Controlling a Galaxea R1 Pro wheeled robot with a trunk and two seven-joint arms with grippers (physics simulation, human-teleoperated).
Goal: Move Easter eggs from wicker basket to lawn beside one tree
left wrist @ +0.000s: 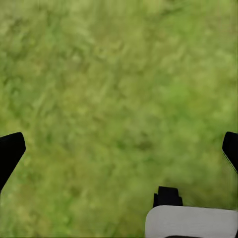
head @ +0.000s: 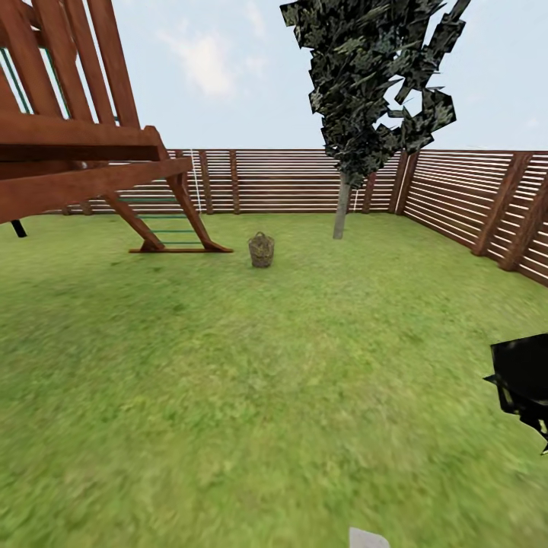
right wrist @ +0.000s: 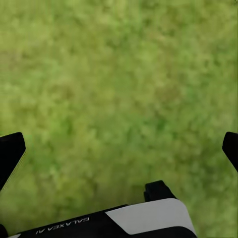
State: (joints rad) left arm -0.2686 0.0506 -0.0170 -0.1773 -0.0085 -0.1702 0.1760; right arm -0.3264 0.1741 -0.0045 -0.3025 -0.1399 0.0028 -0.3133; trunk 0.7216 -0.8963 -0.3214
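Note:
Far ahead on the lawn (head: 251,396) stands the small brown wicker basket (head: 261,250). At this distance the Easter eggs cannot be made out inside it. Right of the basket and further back rises the tree (head: 342,205), with a pale straight trunk and dark jagged foliage, near the garden's fence corner. Over bare grass hangs my left gripper (left wrist: 119,148), open, its black fingers (left wrist: 10,151) spread to the picture's edges. My right gripper (right wrist: 119,148) is also open above grass, holding nothing.
A large brown wooden play frame (head: 84,160) with a slanted ladder fills the left, its feet just left of the basket. A slatted wooden fence (head: 289,180) closes the back and right. A jagged black shape (head: 525,384) juts in at the right edge.

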